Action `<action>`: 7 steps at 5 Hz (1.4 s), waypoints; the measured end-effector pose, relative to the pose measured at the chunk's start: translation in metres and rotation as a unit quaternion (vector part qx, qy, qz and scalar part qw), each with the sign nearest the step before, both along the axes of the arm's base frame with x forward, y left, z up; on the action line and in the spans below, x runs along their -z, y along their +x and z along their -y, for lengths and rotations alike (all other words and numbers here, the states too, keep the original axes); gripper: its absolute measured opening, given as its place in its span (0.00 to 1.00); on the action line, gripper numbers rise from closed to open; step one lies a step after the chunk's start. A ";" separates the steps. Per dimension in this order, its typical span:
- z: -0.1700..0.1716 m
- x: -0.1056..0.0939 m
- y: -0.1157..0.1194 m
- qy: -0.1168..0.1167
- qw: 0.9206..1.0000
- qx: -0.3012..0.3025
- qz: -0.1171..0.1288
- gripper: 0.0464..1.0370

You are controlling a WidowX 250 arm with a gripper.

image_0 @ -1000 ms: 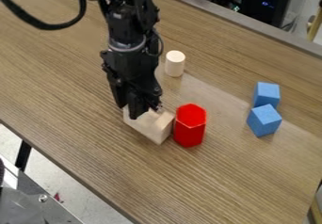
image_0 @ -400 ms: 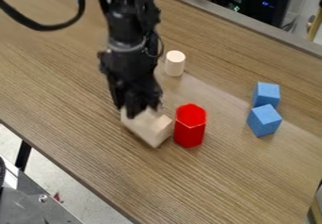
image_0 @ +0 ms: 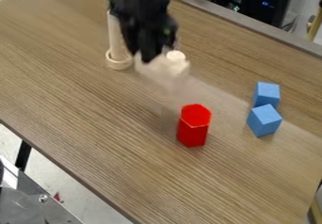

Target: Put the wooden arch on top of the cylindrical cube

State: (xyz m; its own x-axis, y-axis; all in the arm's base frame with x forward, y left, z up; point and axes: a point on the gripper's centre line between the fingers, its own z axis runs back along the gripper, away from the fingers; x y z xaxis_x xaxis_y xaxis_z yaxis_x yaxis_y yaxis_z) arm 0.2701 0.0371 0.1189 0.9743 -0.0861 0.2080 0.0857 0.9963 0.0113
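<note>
Brown wood-grain makes up the one table [image_0: 82,119]. One black arm [image_0: 144,4] enters at the top, its gripper [image_0: 149,56] pointing down, closed on one motion-blurred wooden arch [image_0: 154,72]. Then: one upright pale post [image_0: 116,37], one standing red hexagonal block [image_0: 193,129], two blue cubes [image_0: 264,120], one small white cylinder [image_0: 176,56] partly behind the arch

Two blue cubes [image_0: 264,120] are at the right of the surface [image_0: 82,119]. There is one red hexagonal prism [image_0: 194,129], near the middle. Farther off there is one white cylinder [image_0: 176,56], one pale wooden arch [image_0: 154,72], blurred, and, at the far left, one pale upright rod [image_0: 116,37] with one round base [image_0: 118,63].
</note>
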 end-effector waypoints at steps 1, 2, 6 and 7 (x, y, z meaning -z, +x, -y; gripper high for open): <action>-0.005 0.000 0.026 0.004 1.000 -0.001 0.002 0.22; -0.013 0.008 0.053 0.015 1.000 -0.004 -0.003 0.22; -0.028 0.031 0.085 0.017 0.999 -0.017 -0.037 0.22; -0.028 0.033 0.085 0.017 0.999 -0.019 -0.039 0.22</action>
